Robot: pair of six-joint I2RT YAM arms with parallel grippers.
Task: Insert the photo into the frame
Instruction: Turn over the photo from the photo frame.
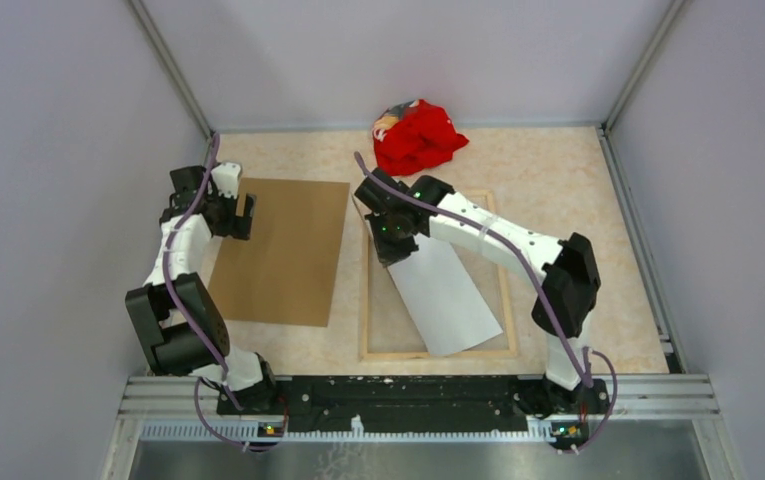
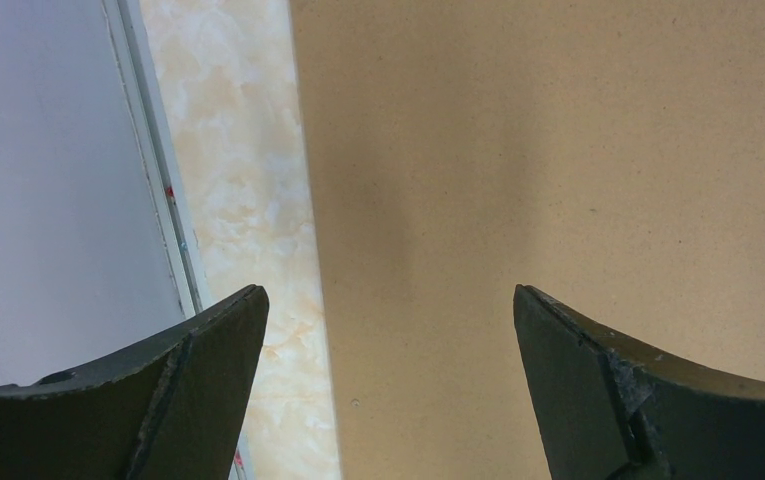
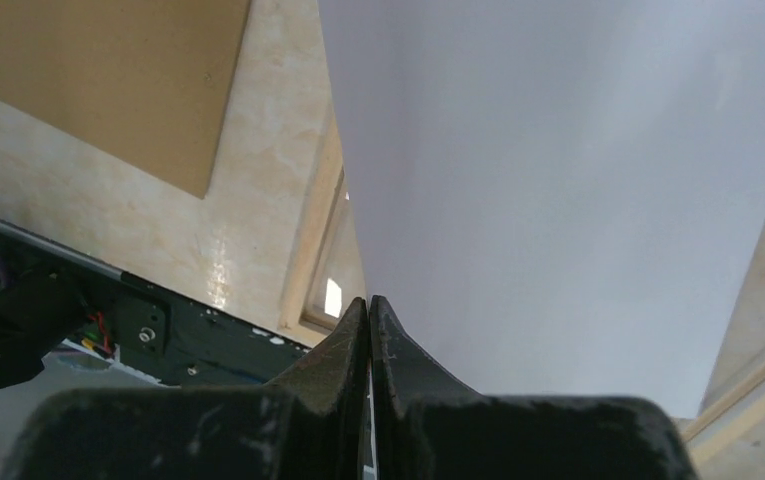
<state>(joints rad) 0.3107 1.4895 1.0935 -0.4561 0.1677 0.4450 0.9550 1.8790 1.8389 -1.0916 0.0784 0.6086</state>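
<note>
**Photo (image 1: 448, 300) lies white side up, askew across the frame (image 1: 438, 355), its left long edge pinched in the right gripper (image 1: 390, 250).**

From above, the photo's long axis runs diagonally from far left down toward the frame's near right. The frame's own long axis runs straight from near to far, pale wood back up. The photo's near end rests inside the frame, just short of the near rail. The top view hides the fingertips. The right wrist view shows the fingers (image 3: 348, 350) pressed together at the sheet's edge, above the frame's left rail. The left gripper (image 1: 245, 215) hangs over the far left corner of the brown board (image 1: 283, 260). Its wrist view shows the jaws wide apart, one finger over the table (image 2: 238, 180) and the other over the board. A red cloth (image 1: 418, 138) at the far edge shows only from above.
</note>
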